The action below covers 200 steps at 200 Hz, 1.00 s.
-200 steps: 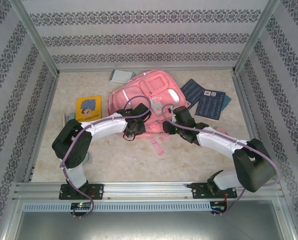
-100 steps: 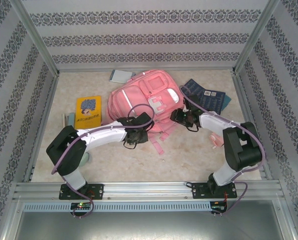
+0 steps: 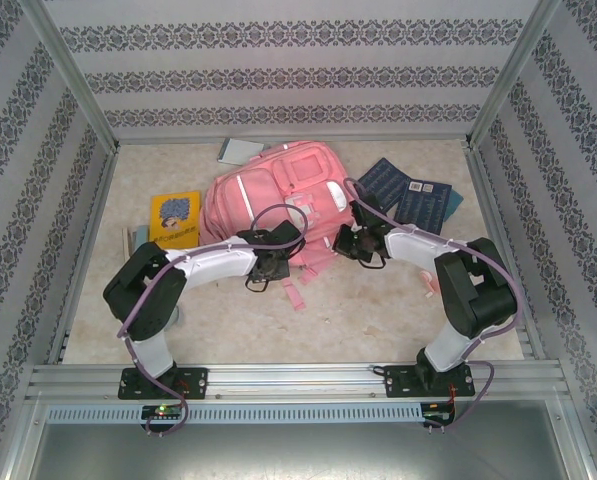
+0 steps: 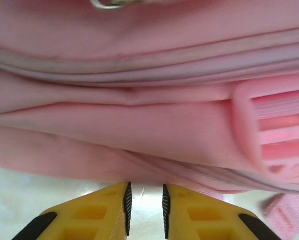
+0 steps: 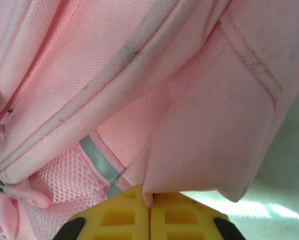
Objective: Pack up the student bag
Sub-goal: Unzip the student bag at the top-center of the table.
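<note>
The student bag, a large pink backpack, lies in the middle of the table with its straps trailing toward me. My left gripper sits at the bag's near edge. In the left wrist view its yellow fingers stand a little apart with bare table between them, just short of the pink fabric. My right gripper is at the bag's right lower side. In the right wrist view it is shut on a fold of the bag's pink cloth, beside a grey reflective stripe.
A yellow book lies left of the bag and two dark blue books lie to its right. A pale notebook peeks out behind the bag. A loose pink strap lies in front. Metal cage posts border the table.
My right gripper has come down a little at the bag's side and shut on its cloth. The bag has shifted left and turned a little. The left gripper stays at the near edge.
</note>
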Motion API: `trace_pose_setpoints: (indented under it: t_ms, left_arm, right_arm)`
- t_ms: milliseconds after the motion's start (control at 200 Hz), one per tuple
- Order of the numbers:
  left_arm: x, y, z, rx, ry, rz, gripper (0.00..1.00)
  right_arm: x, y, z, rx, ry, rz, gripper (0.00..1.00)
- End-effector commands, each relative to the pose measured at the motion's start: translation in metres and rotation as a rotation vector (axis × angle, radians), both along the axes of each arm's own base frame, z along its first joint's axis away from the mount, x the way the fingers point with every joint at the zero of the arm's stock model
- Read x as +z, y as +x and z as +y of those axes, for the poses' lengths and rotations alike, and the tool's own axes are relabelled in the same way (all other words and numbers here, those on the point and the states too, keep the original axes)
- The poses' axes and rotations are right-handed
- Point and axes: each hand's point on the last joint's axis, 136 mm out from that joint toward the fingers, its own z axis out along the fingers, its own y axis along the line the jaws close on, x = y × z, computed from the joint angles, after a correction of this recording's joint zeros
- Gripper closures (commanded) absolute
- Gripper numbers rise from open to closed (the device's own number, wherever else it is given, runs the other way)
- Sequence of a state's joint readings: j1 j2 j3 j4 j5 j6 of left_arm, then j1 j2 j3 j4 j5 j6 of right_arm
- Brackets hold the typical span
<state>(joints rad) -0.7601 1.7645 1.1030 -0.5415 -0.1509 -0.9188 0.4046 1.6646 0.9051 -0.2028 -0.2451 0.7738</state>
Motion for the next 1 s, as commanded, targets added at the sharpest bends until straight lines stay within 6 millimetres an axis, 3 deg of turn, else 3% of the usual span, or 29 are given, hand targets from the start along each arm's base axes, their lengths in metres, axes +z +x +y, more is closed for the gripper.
trace_pose_setpoints:
  t_ms: [0, 250, 500, 844, 994]
  left_arm:
    - [0.018, -0.002, -0.019, -0.101, -0.046, -0.095, 0.71]
    - [0.014, -0.014, -0.053, -0.197, -0.076, -0.182, 0.71]
    - [0.013, -0.006, -0.069, -0.159, -0.148, -0.253, 0.71]
    - [-0.001, -0.003, -0.057, -0.039, -0.118, -0.225, 0.77]
    - [-0.005, 0.0, -0.062, -0.014, -0.179, -0.226, 0.76]
  right_arm:
    - [-0.004, -0.019, 0.006, -0.017, 0.035, 0.072, 1.0]
    - [0.0, -0.019, 0.018, -0.022, 0.075, 0.084, 1.0]
    - [-0.002, -0.022, 0.02, -0.01, 0.077, 0.092, 1.0]
    - [-0.001, -0.024, 0.021, -0.002, 0.08, 0.091, 1.0]
    - [-0.001, -0.025, 0.023, 0.005, 0.081, 0.092, 1.0]
